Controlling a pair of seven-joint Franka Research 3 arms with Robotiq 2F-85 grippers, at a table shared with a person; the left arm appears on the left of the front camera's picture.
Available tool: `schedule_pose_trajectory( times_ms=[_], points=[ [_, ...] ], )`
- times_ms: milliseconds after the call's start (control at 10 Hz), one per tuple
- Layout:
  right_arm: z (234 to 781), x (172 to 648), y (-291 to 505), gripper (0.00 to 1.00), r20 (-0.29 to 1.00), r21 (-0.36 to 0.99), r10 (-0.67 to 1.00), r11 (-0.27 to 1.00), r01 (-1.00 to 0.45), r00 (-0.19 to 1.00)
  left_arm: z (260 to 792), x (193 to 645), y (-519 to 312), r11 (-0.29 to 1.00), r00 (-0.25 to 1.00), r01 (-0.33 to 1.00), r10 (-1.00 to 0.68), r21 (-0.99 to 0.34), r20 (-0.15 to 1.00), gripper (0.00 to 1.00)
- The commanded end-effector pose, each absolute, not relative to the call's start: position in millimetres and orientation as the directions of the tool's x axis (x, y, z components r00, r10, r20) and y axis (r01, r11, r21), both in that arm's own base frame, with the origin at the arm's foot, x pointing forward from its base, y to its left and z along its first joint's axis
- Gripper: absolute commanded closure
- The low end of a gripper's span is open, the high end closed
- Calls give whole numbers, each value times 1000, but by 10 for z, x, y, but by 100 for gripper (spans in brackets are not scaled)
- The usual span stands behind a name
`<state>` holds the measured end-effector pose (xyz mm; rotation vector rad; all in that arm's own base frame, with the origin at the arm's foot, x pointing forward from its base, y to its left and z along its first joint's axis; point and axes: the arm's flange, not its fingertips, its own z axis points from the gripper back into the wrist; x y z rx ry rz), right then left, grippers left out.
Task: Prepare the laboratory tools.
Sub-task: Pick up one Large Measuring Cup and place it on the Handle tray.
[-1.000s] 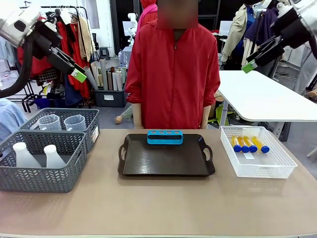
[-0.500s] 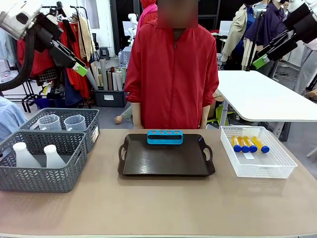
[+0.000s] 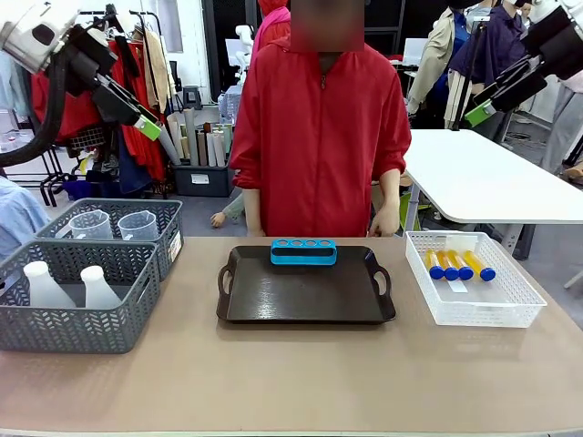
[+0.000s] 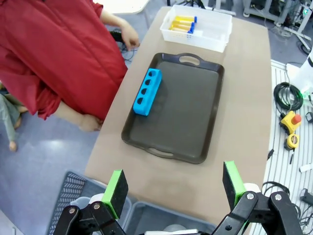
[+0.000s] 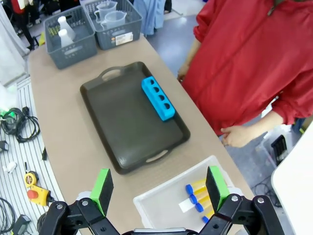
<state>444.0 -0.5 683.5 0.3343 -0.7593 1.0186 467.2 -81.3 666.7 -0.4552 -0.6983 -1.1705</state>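
Four blue-capped orange tubes (image 3: 458,265) lay in a white basket (image 3: 510,311) at the table's right. Two clear beakers (image 3: 91,224) and two white flasks (image 3: 98,287) stood in two grey baskets (image 3: 82,332) at left. The left gripper (image 4: 174,182) and right gripper (image 5: 159,184) hung high, fingers spread wide, holding nothing. One blue rack (image 3: 303,251) sat on the brown tray (image 3: 301,305) between the baskets, before a person in red (image 3: 319,137).

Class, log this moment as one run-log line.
left gripper: open, raised | right gripper: open, raised | tubes: in white basket | tray: holds blue rack

nothing legible (beaker (image 3: 91,225) scale and basket label (image 3: 171,244) too small to read).
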Motion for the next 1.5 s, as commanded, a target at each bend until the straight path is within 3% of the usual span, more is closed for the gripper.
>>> schedule_pose_trajectory(
  times_ms=[0,700,1000,1400],
  points=[
    [6837,4436,-6,0,707,-85,640,500,-862,302,6679,4650,-814,337,218,941,-672,30,707,0],
    [6837,4436,-6,0,707,-85,640,500,-862,302,6668,4671,-813,338,220,941,-674,29,705,0],
    [6837,4436,-6,0,707,-85,640,500,-862,302,6520,4834,-720,565,499,825,-754,34,427,0],
    [6837,4436,-6,0,707,-85,640,500,-862,302,6092,4991,-256,699,677,714,-699,22,229,0]
  ],
)
